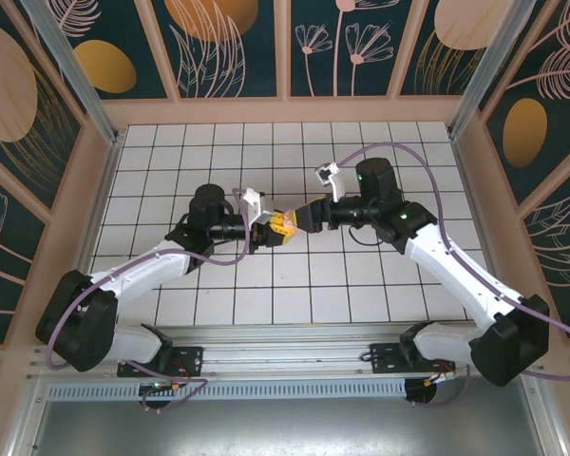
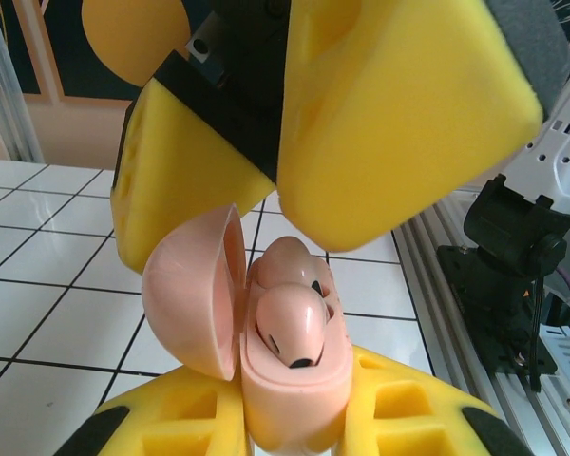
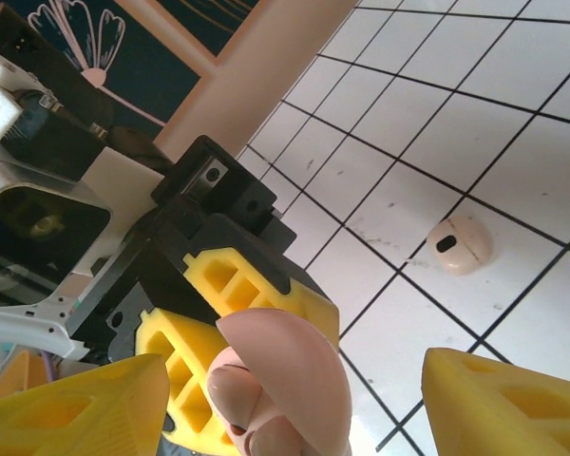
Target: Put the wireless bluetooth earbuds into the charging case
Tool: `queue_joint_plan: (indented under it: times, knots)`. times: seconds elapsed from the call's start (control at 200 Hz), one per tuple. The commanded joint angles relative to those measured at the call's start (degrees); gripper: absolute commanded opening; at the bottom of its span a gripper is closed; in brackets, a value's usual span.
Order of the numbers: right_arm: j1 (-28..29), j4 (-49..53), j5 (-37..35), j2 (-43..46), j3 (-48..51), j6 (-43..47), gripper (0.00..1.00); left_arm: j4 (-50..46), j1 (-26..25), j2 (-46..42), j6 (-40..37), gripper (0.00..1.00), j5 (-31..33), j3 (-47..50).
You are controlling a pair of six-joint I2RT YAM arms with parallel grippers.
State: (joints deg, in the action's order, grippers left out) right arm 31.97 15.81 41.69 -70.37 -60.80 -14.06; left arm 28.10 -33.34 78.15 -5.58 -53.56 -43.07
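The pale pink charging case (image 2: 290, 380) stands upright between the yellow fingers of my left gripper (image 2: 294, 418), which is shut on its body. Its lid (image 2: 195, 294) hangs open to the left. Two pink earbuds sit in the case, one in front (image 2: 293, 323) and one behind it (image 2: 285, 258). My right gripper (image 3: 294, 389) is open, its yellow fingers (image 3: 85, 408) spread wide on either side of the case (image 3: 285, 380) without touching it. From above, the two grippers meet over the middle of the table, left gripper (image 1: 266, 233) and right gripper (image 1: 302, 217), with the case (image 1: 287, 221) between them.
A small cream rounded piece with a dark slot (image 3: 459, 245) lies on a white tile beyond the case. The white tiled floor (image 1: 294, 294) is walled on three sides. A rail with the arm bases (image 1: 285, 361) runs along the near edge.
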Motion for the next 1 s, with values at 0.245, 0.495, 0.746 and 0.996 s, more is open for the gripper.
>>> queue_joint_plan:
  times: [0.245, 0.495, 0.746, 0.996]
  knots:
    - [-0.29, -5.49, 10.14, 2.4, -0.41, -2.54, 0.63, 0.29, -0.13, -0.2, 0.0, 0.19, -0.27, -0.87]
    - [-3.92, -8.47, 11.94, 7.4, 3.35, -5.97, 0.54, 0.12, -0.11, 0.27, 0.89, 0.19, 0.25, -1.31]
    - [-7.3, -5.52, -1.54, 10.97, 5.27, -8.1, 0.54, -0.66, -0.12, 2.29, 7.05, 0.19, 2.96, -3.37]
    - [-9.76, -2.29, -27.97, 15.13, 10.86, -20.85, 0.52, -0.49, -0.13, 7.47, 25.57, 0.16, 10.81, -5.92]
